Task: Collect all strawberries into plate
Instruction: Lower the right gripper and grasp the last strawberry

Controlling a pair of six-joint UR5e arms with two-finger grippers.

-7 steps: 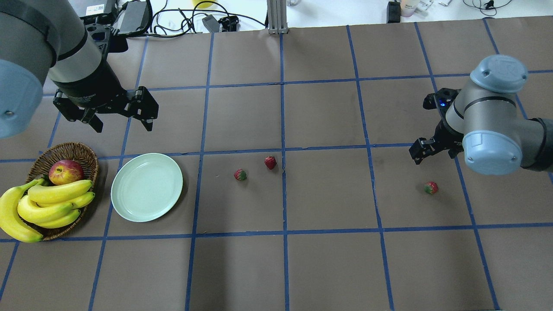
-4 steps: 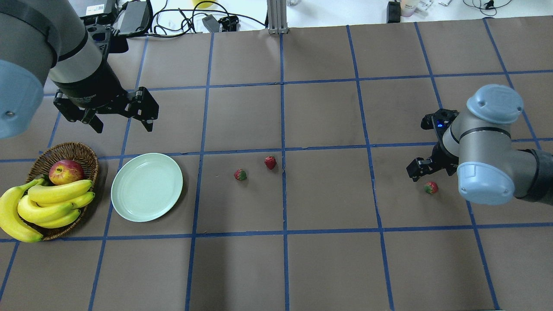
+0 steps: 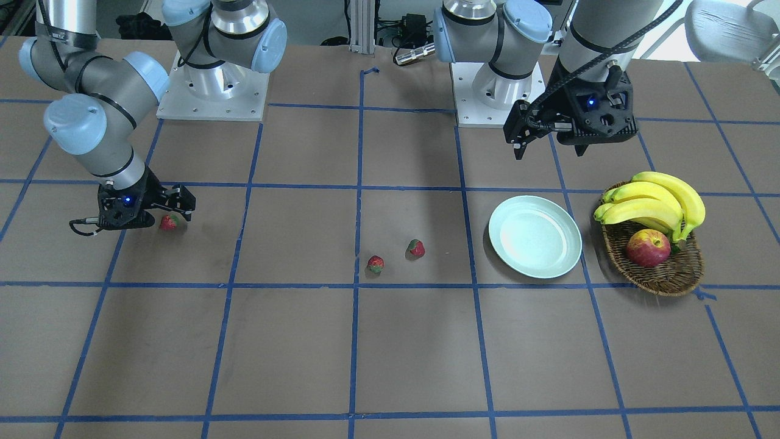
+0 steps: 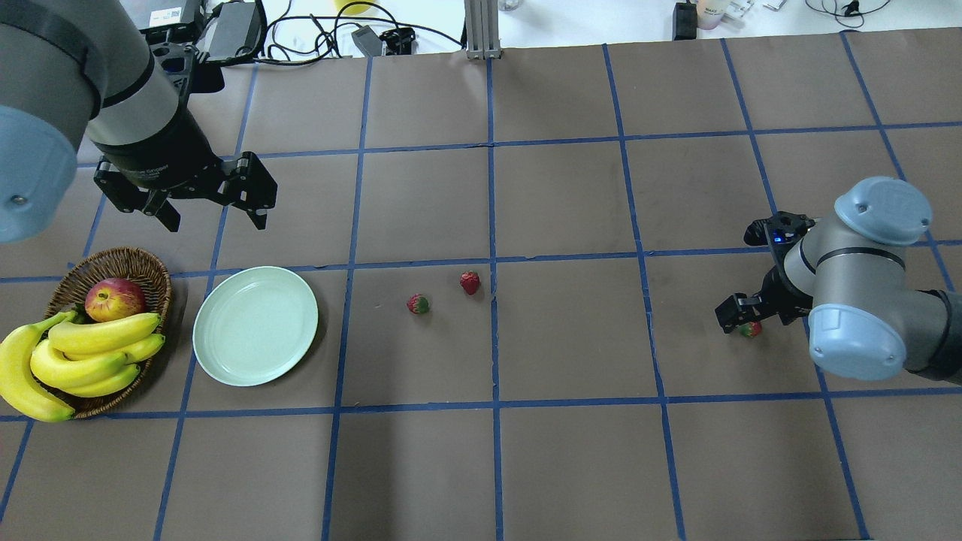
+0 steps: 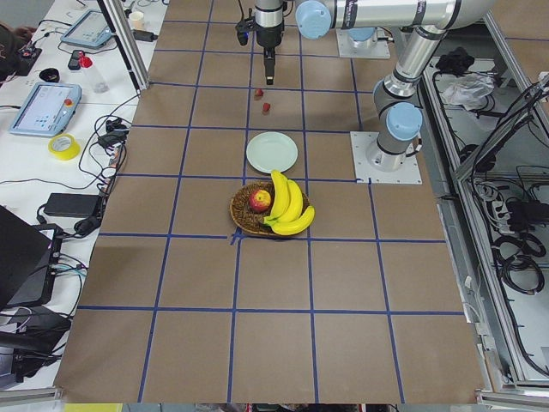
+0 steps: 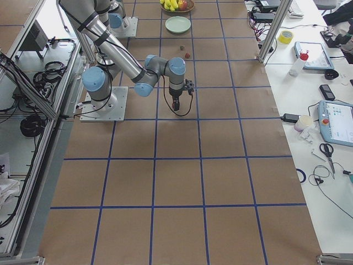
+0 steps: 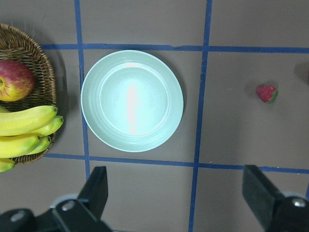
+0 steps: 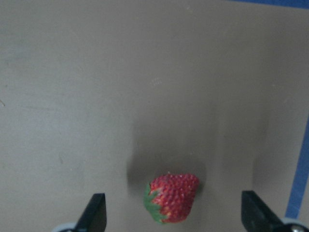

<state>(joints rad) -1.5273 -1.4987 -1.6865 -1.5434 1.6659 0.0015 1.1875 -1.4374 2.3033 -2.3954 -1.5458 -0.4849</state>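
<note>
Three strawberries lie on the brown table. Two sit mid-table (image 4: pixel 470 282) (image 4: pixel 418 304); they also show in the front view (image 3: pixel 417 247) (image 3: pixel 376 264). The third strawberry (image 8: pixel 172 197) lies on the right, between the fingers of my open right gripper (image 4: pixel 751 324), which is low over it and partly hides it (image 3: pixel 168 222). The mint-green plate (image 4: pixel 255 325) stands empty on the left. My left gripper (image 4: pixel 214 218) is open and empty, hovering behind the plate (image 7: pixel 132 101); its wrist view shows one mid-table strawberry (image 7: pixel 266 93).
A wicker basket (image 4: pixel 120 261) with bananas (image 4: pixel 83 353) and a red-yellow apple (image 4: pixel 114 298) stands just left of the plate. Cables and power bricks (image 4: pixel 233 26) lie past the table's far edge. Blue tape lines grid the table.
My right gripper has moved toward the near side and down, so its open fingers now straddle the right strawberry. The left arm, plate and other strawberries have not moved.
</note>
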